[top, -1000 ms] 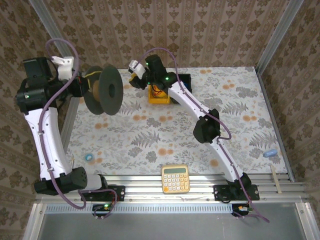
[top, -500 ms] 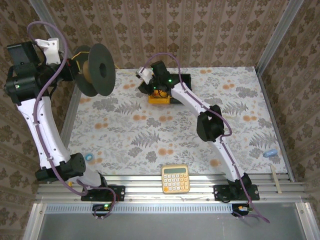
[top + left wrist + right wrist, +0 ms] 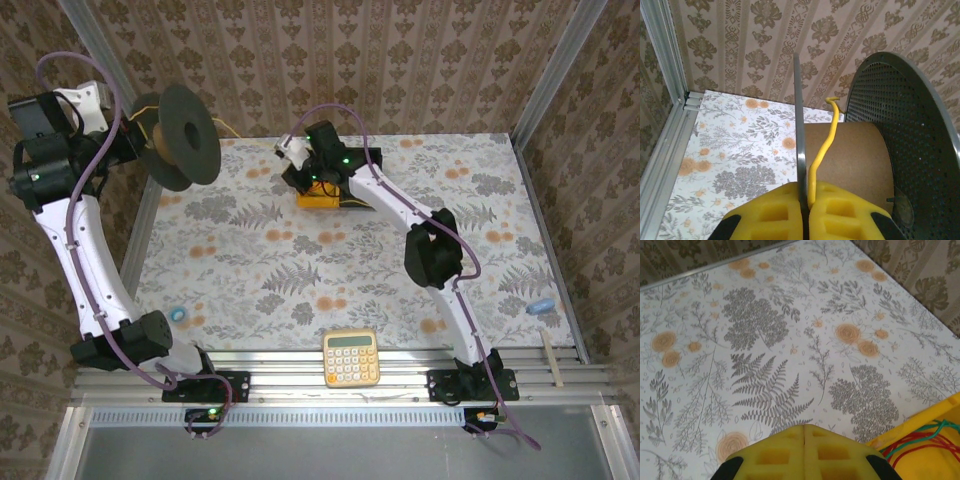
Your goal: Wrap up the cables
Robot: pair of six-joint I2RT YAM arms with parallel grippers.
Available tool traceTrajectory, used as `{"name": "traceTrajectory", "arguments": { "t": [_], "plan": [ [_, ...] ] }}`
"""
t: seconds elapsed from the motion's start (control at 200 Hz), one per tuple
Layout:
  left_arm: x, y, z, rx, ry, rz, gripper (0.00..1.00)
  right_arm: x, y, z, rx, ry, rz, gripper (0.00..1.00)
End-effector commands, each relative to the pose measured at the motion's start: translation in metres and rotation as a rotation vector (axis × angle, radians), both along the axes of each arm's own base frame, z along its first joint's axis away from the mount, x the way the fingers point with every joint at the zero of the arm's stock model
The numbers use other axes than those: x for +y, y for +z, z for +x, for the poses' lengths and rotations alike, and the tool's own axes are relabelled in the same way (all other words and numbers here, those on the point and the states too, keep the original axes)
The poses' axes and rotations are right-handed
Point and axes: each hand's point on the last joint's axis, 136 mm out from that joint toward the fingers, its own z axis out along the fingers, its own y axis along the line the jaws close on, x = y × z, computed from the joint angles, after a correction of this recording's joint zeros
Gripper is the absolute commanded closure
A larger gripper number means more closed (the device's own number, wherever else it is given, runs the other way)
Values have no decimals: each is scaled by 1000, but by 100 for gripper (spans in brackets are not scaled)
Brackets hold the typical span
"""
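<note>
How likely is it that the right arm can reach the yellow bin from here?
Probably yes: the right gripper hangs shut close beside the yellow bin, only patterned table between them; its jaws would need opening first.

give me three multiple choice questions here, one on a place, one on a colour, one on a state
1. Where is the yellow plastic calculator? A) far right corner B) near edge, middle C) far left corner
2. What colours are the thin wires in the yellow plastic bin? A) red and green B) purple and white C) black
3. How is the right pincer? A) wide open B) shut on the calculator C) shut, holding nothing

B: the top view shows it at the near edge.
A: red and green strands cross the bin.
C: it is closed flat, nothing between.
</note>
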Motion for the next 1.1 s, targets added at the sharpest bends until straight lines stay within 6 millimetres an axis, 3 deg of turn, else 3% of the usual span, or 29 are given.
{"name": "traceTrajectory", "arguments": {
  "t": [0.0, 0.275, 0.39, 0.52, 0.69, 0.89, 1.095],
  "plan": [
    [-2, 51, -1, -191, 1, -25, 100, 0, 2, -32, 13, 22, -129, 100],
    [6, 58, 3, -218, 54, -53, 100, 21, -23, -85, -5, 74, -373, 100],
    [10, 49, 12, -204, 72, -54, 100, 27, -6, -109, -47, 104, -385, 100],
    [9, 24, 28, -152, 87, -25, 100, 33, 18, -137, -93, 144, -394, 100],
    [-15, -16, 50, -57, 50, 60, 100, 42, 49, -168, -159, 205, -414, 100],
    [-61, -64, 63, 72, -59, 205, 100, 54, 87, -173, -268, 204, -418, 100],
    [-79, -107, 51, 182, -124, 309, 100, 57, 116, -152, -408, 144, -443, 100]
  ]
}}
